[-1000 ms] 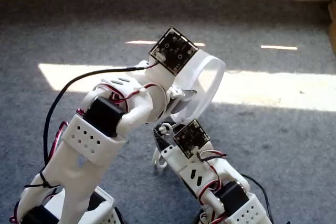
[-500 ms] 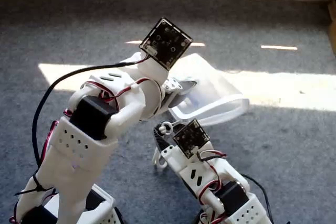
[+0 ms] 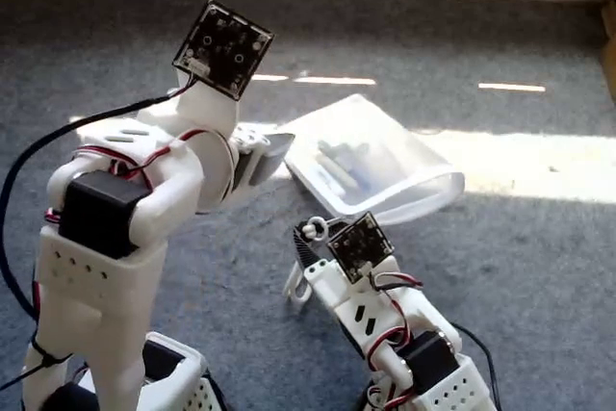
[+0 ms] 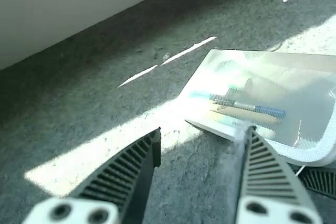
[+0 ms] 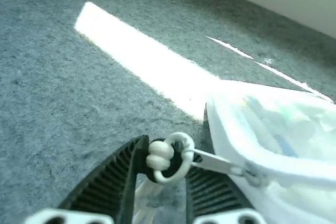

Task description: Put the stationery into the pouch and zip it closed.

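high view: the pouch (image 3: 385,175), translucent with a white edge band, is seen lying on the grey carpeted worktop (image 3: 500,267), partly across a band of sunlight (image 3: 539,166). stationery (image 3: 337,163) is made out inside it as pale long shapes. the left gripper (image 3: 268,156) is held just beside the pouch's end, apart from it. the right gripper (image 3: 310,234) is placed at the pouch's near corner, where a white zipper pull (image 3: 310,230) is seen at the tips of its jaws.

left wrist view: the jaws of the left gripper (image 4: 200,132) are recorded as wide apart, with nothing between them. the pouch (image 4: 294,93) is seen beyond the tips, flat on the worktop. pens and pencils (image 4: 247,107) are noted inside, lying side by side along its length.

right wrist view: the jaws of the right gripper (image 5: 167,157) are recorded as clamped on the zipper pull (image 5: 170,158), a white ring with a beaded knot. a flat tab is seen running from the ring to the pouch's white edge band (image 5: 247,153). blurred stationery is visible through the pouch wall (image 5: 283,124). how far the zip is drawn cannot be told.
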Robot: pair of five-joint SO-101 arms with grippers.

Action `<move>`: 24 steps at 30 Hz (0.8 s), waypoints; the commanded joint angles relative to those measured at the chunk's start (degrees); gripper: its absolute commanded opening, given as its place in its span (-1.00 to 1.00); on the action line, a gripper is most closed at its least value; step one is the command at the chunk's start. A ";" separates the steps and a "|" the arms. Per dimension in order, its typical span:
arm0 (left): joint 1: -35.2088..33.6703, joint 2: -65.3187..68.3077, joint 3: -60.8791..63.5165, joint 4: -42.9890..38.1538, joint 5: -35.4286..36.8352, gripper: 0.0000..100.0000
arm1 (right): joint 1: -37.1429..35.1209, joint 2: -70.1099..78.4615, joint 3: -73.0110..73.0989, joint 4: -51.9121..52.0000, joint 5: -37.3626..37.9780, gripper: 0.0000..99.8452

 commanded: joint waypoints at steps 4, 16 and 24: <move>-2.77 -11.65 4.09 1.14 -0.44 -0.52 | 0.92 -1.01 -9.10 8.48 0.18 -0.99; -2.33 -29.49 36.09 -13.45 0.00 -0.52 | 4.09 -1.01 -22.37 19.65 0.18 -0.99; -1.63 -42.59 47.16 -16.00 0.09 -0.52 | 10.68 -0.92 -24.57 19.82 0.62 -0.99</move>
